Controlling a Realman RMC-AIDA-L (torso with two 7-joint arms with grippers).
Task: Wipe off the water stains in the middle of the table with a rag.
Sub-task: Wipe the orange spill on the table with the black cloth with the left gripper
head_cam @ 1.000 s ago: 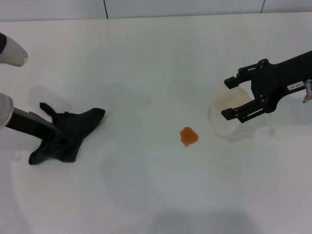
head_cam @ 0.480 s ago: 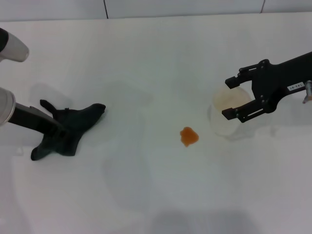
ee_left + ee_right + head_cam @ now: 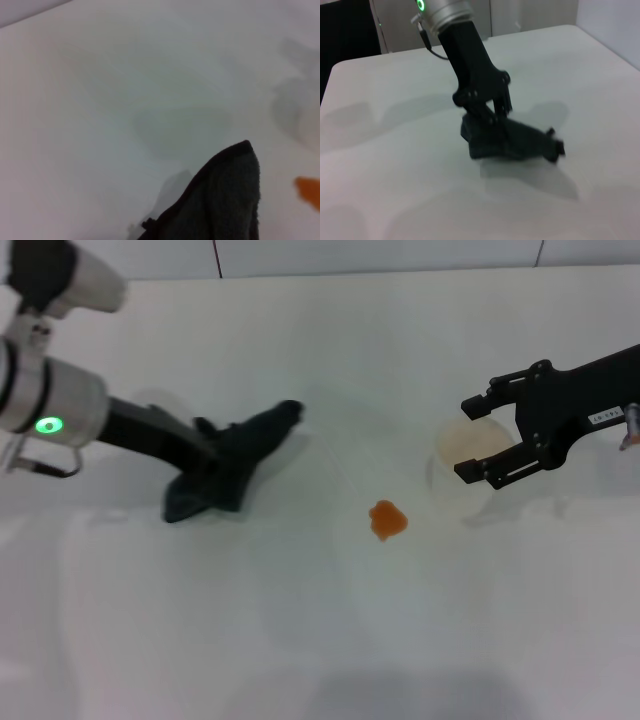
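My left pincer (image 3: 212, 472) held the rag (image 3: 232, 470) tight, and the dark cloth hung from it, just over the white table (image 3: 300, 640). One pointed corner of the rag stuck out past my left pincer toward the orange water stains (image 3: 387, 519). The stains sat between my two pincers, nearer the right one. My right pincer (image 3: 478, 440) was wide open above a see-through cup (image 3: 462, 472).

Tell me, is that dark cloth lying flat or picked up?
Picked up: the left pincer grips the dark black-navy soft rag, which hangs bunched, casting a shadow on the white table.
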